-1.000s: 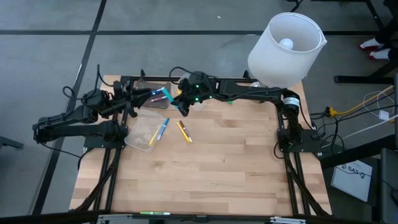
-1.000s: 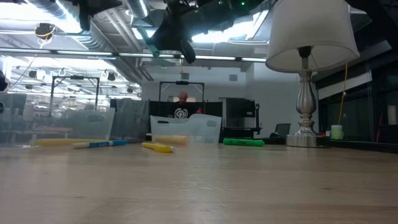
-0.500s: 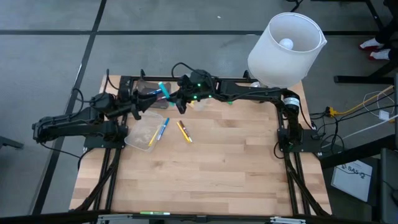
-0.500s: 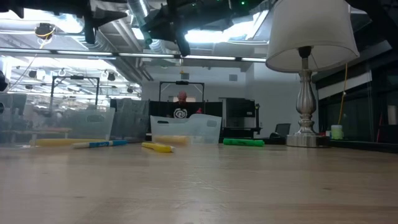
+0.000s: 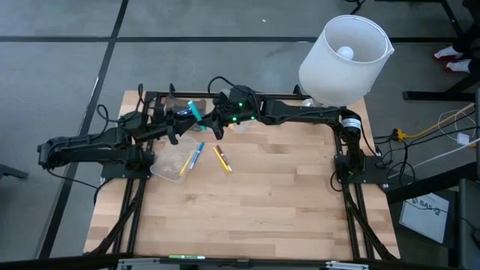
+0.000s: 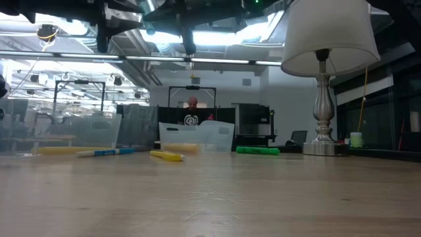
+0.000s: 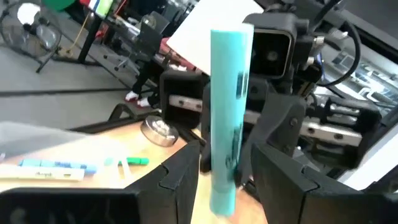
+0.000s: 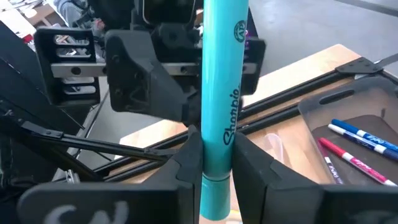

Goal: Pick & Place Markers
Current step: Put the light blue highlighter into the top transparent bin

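A teal marker (image 5: 194, 111) stands nearly upright, high above the table's far left part, with my right gripper (image 5: 207, 124) shut on it. My left gripper (image 5: 180, 126) is open and faces it from the table's left. Its two fingers (image 7: 180, 180) stand on either side of the marker's lower part (image 7: 225, 180); I cannot tell whether they touch it. A blue marker (image 5: 195, 156) and a yellow-orange marker (image 5: 221, 159) lie flat on the table. A green marker (image 6: 257, 150) lies farther back. My right gripper pinches the teal marker's barrel near its lower end (image 8: 217, 140) between its two fingers (image 8: 189, 155). The fingers come about level from the table's right and lie across the marker. The marker is lifted clear, and most of its length sticks up above the fingers.
A clear container (image 5: 172, 159) sits on the table beside the blue marker. A second clear container (image 8: 354, 134) at the far edge holds blue and red markers. A lamp (image 5: 345, 60) stands at the far right corner. The near half of the table (image 5: 255, 217) is bare wood.
My left gripper has moved toward the table's right and downward, up to the teal marker, until its fingers flank the marker. My right gripper has risen a little and tipped upward, and the marker has turned more upright.
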Robot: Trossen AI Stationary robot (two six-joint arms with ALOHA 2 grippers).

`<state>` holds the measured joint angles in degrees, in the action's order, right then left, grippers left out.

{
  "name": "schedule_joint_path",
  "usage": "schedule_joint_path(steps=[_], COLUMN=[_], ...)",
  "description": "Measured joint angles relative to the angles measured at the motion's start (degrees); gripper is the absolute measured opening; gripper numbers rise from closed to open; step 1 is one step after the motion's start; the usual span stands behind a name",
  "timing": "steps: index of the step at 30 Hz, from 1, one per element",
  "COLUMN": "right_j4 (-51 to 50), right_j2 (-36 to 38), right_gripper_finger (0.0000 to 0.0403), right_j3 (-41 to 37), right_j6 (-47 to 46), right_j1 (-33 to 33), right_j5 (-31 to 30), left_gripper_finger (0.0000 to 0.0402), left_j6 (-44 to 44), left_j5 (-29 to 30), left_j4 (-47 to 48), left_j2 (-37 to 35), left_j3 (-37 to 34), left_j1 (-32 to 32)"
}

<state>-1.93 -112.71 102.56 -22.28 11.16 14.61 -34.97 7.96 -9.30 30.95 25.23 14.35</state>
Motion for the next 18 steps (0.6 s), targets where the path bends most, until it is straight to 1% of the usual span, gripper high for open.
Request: schedule_joint_path(steps=[6,18], right_j4=[0.0,-0.1], right_j2=[0.0,0.0], right_gripper_finger=[0.0062,0.0062], right_j3=[0.0,0.0], right_j6=[0.0,0.1], right_j1=[-0.6,-1.9], right_j5=[0.0,-0.4], left_gripper_finger=[0.0139,0.0139], left_j6=[2.6,1.8], left_j5=[0.0,-0.5], left_j4=[-3.2,-3.3], left_j2=[1.5,1.7], left_j3=[0.0,0.0], left_j1=[0.0,0.0])
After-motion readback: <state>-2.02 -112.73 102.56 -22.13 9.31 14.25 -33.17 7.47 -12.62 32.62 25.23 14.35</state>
